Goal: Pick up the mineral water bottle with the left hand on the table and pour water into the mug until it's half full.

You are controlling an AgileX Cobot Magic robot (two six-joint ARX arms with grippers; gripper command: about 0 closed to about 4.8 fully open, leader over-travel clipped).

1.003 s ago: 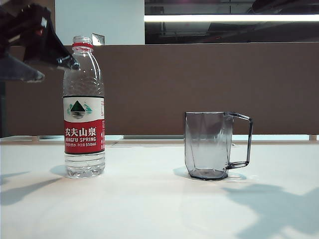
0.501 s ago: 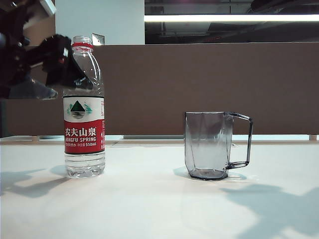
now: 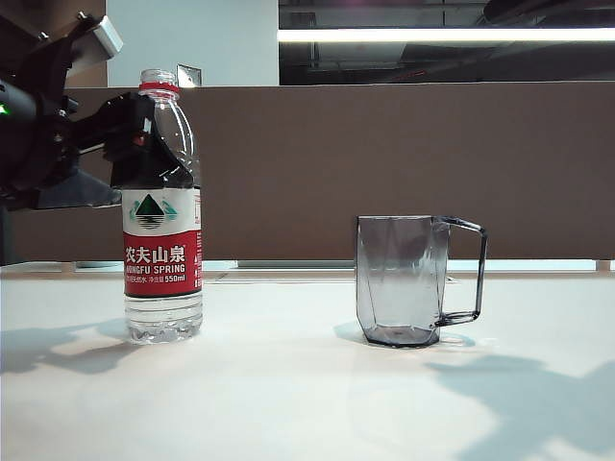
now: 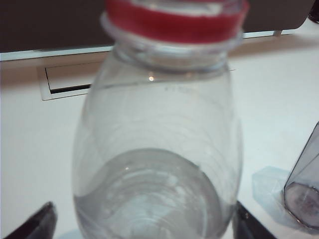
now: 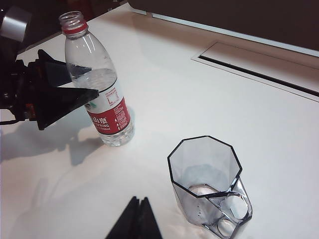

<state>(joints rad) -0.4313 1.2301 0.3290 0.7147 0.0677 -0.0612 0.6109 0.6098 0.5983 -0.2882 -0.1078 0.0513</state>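
A brown partition wall runs behind a glossy white worktop (image 3: 307,384), with a bright strip light high in the background and a flush rectangular slot (image 5: 259,69) set into the worktop's far part. The mineral water bottle (image 3: 161,206) stands upright on the left side, uncapped, its red neck ring at the top and the red-and-white label around its middle; the water (image 5: 94,78) inside reaches to about the top of the label, with the shoulder and neck above it clear. The mug (image 3: 408,280) stands upright well to the right of the bottle, handle turned right, and appears empty apart from a faint glint on its base. The left end effector (image 3: 144,144) is at the bottle's upper body, above the label, its jaws spread wide with one dark finger (image 5: 65,102) on each side of the bottle; whether the pads touch the plastic cannot be told. In the left wrist view the bottle (image 4: 159,144) fills the space between the two fingertips. The right end effector (image 5: 135,221) hovers over the near part of the worktop, near the mug, its two fingers pressed together and holding nothing. Bare worktop lies between bottle and mug and in front of both.
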